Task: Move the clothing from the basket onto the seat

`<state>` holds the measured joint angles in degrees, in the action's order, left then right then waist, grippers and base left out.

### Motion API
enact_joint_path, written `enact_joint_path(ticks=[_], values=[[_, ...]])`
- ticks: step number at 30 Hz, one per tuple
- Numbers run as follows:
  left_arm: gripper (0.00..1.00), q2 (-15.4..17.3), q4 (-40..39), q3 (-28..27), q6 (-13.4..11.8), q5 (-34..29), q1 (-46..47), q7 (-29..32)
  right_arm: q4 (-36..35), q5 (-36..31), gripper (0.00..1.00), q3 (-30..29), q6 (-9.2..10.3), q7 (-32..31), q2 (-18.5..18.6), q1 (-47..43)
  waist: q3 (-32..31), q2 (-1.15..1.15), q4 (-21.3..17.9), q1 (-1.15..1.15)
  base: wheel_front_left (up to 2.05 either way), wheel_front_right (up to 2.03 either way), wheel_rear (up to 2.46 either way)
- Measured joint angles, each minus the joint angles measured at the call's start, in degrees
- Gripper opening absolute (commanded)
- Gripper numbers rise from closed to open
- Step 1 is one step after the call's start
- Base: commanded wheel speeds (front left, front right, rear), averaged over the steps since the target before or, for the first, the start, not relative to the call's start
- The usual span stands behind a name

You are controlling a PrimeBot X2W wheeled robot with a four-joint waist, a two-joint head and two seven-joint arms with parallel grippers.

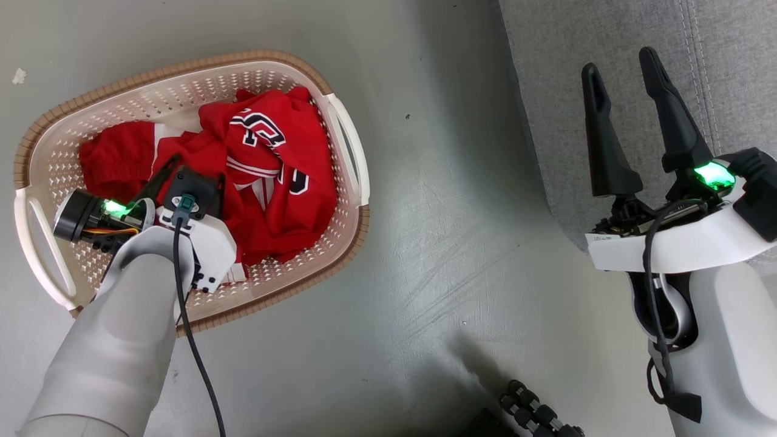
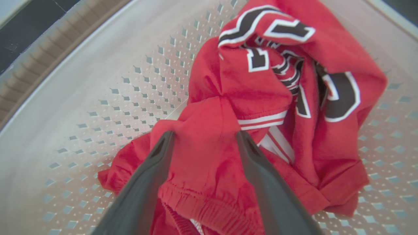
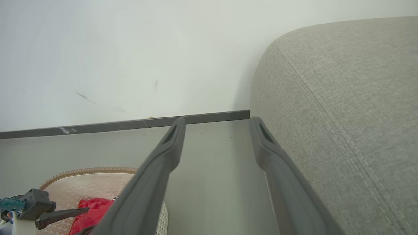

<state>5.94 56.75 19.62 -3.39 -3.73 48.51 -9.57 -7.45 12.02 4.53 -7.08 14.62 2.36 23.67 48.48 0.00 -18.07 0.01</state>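
The clothing (image 1: 285, 200) is a heap of bright red fabric with white stripes and black-and-white lettering, lying in the oval cream basket (image 1: 182, 67) on the floor at the left. My left gripper (image 1: 193, 182) reaches down into the basket. In the left wrist view its fingers stand open (image 2: 205, 137) astride a raised fold of the red clothing (image 2: 261, 85), with the perforated basket wall (image 2: 114, 81) behind. My right gripper (image 1: 619, 64) is open and empty over the edge of the grey seat (image 1: 558, 36). In the right wrist view its fingers (image 3: 218, 122) point toward the wall, beside the seat (image 3: 343, 114).
Grey floor (image 1: 437, 243) separates the basket from the seat. A black jointed object (image 1: 534, 413) lies at the bottom edge. A white wall with a dark baseboard (image 3: 130, 124) runs behind the basket (image 3: 98, 182). A small white scrap (image 1: 19, 76) lies far left.
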Motion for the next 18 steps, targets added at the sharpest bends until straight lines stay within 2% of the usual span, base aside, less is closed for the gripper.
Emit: enact_joint_path(ticks=[2,3,4,18], values=[[0.44,0.0,0.5,0.0,0.0,0.0,0.3,0.0,0.1,0.0,1.00,0.1,0.00,0.0,0.0,0.0,0.0,0.00,-0.1,0.00,0.00,0.00,0.00],[0.26,-0.1,0.7,0.0,0.0,0.0,0.4,0.0,0.1,0.0,1.00,0.1,0.00,0.0,0.0,0.0,0.0,0.00,-0.1,0.00,0.00,0.00,0.00],[0.00,-0.2,1.0,0.0,0.0,0.0,0.4,0.0,0.2,0.0,1.00,0.1,0.00,0.0,0.0,0.0,0.0,0.00,-0.1,0.00,0.00,0.00,0.00],[0.00,-1.1,0.9,-0.2,0.4,1.3,1.4,-2.9,1.0,-0.1,1.00,-0.9,0.00,0.0,0.0,0.4,-0.8,0.00,0.5,0.00,0.00,0.00,0.00]])
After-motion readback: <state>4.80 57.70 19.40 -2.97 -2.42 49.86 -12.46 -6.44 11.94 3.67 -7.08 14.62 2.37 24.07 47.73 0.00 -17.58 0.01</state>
